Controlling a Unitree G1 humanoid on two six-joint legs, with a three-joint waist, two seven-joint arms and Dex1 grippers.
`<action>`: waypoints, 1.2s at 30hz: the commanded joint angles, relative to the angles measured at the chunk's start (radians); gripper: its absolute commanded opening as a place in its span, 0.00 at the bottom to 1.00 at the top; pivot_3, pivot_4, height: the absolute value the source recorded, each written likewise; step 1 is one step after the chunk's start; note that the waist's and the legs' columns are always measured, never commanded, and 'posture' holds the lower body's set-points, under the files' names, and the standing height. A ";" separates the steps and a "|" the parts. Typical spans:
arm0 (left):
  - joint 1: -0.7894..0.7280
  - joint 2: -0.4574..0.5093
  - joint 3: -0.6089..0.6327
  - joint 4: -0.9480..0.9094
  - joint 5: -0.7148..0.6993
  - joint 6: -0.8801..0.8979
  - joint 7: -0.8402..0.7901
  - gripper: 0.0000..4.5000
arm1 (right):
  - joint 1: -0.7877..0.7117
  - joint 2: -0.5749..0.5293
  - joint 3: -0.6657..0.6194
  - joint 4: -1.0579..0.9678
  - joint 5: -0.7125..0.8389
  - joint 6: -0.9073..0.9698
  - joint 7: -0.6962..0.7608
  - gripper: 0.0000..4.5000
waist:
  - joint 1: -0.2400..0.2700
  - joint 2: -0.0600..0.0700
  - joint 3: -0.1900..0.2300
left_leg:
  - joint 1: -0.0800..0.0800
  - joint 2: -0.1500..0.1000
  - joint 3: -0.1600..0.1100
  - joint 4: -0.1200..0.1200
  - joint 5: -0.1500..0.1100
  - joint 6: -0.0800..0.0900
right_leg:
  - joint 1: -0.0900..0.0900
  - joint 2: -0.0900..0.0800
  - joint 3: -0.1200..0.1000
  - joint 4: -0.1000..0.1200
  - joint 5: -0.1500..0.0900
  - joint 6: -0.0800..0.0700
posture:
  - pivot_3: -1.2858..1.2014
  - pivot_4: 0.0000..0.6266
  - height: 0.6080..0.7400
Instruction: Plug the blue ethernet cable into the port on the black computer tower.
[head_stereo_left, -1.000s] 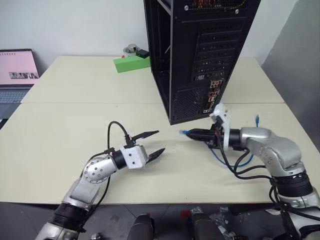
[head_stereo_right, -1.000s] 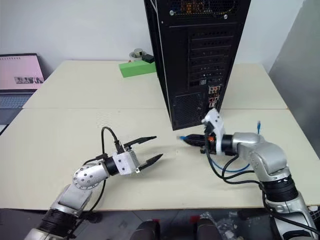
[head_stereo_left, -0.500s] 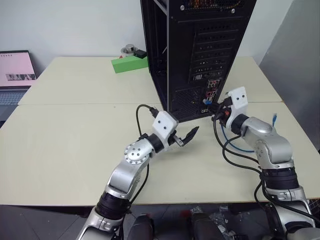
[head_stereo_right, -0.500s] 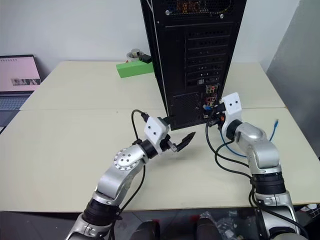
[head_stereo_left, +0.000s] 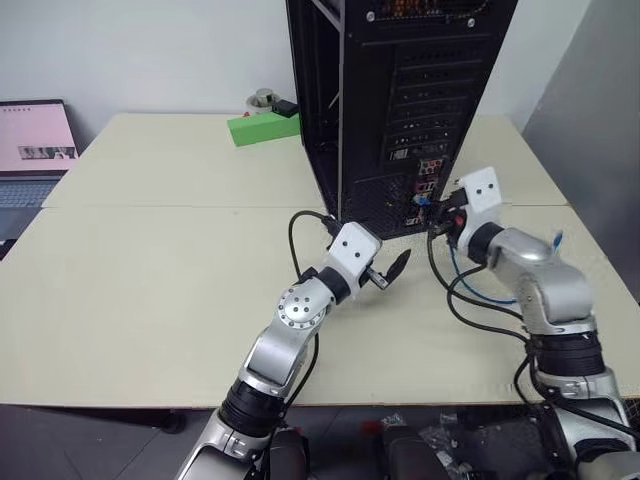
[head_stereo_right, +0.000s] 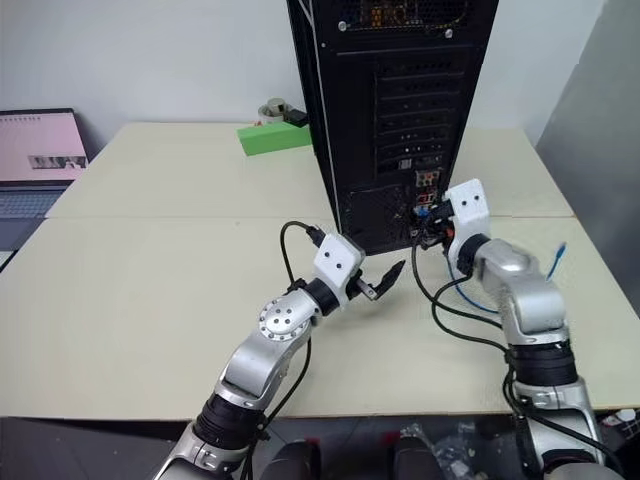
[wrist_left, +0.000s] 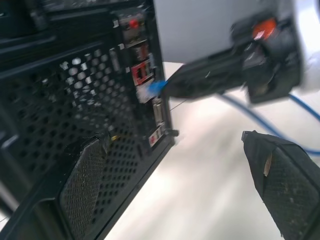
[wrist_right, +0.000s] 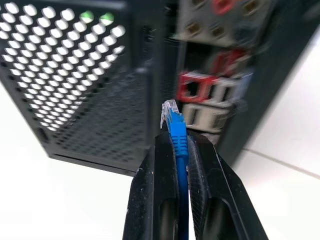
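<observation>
Nearest the robot, on the cream table (head_stereo_left: 150, 270), the left gripper (head_stereo_left: 389, 273) is hovering well above the tabletop w/ its two black fingers spread wide, nothing between them, pointing toward the foot of the black computer tower (head_stereo_left: 400, 100). In the left wrist view one mesh-textured fingertip (wrist_left: 280, 190) is sitting well apart from the other, w/ the tower's perforated vent showing close by.

A bit farther & to the right, the right gripper (head_stereo_left: 441, 212) is reaching in at the tower's rear connector panel, jaws pinched narrow on the blue ethernet cable (wrist_right: 178, 145). Right wrist view is showing the clear plug at the cable's tip sticking out past the black fingers (wrist_right: 162, 185), aimed at the panel & sitting just short of the sockets; can't tell from here whether it's touching any. The port (wrist_right: 197, 91) is looking like one of the red-framed squarish openings just beyond the plug, though which exact socket is hard to say. Rest of the cable is trailing back along the right arm & looping on the table, its far plug (head_stereo_left: 556, 240) lying near the right edge.

Farther back, beside the tower's left side, a green block (head_stereo_left: 262, 127) is lying on the table w/ small items behind it. At far left a laptop (head_stereo_left: 32, 150) is sitting open, screen lit.
</observation>
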 joint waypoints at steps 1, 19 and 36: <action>-0.012 -0.003 0.012 -0.042 0.008 -0.005 0.002 1.00 | -0.009 -0.022 -0.038 -0.082 0.030 0.050 0.009 0.00 | 0.000 0.000 0.000 | 0.000 0.000 0.000 0.000 0.000 0.000 | 0.000 0.000 0.000 0.000 0.000 0.000 | 0.52 0.24 1.00; -0.038 -0.027 0.042 -0.031 0.034 0.019 0.046 1.00 | -0.001 0.101 -0.062 -0.041 0.008 0.000 -0.088 0.00 | -0.001 0.000 0.000 | 0.000 0.000 0.000 -0.001 0.000 0.000 | 0.000 0.000 0.000 0.000 0.000 0.000 | 0.52 0.24 1.00; -0.030 -0.013 0.047 -0.038 0.035 0.026 0.037 1.00 | -0.036 0.105 -0.048 0.033 -0.013 -0.066 -0.096 0.00 | -0.002 0.000 0.000 | 0.000 0.000 0.000 -0.001 0.000 0.000 | 0.000 0.000 0.000 0.000 0.000 0.000 | 0.52 0.24 1.00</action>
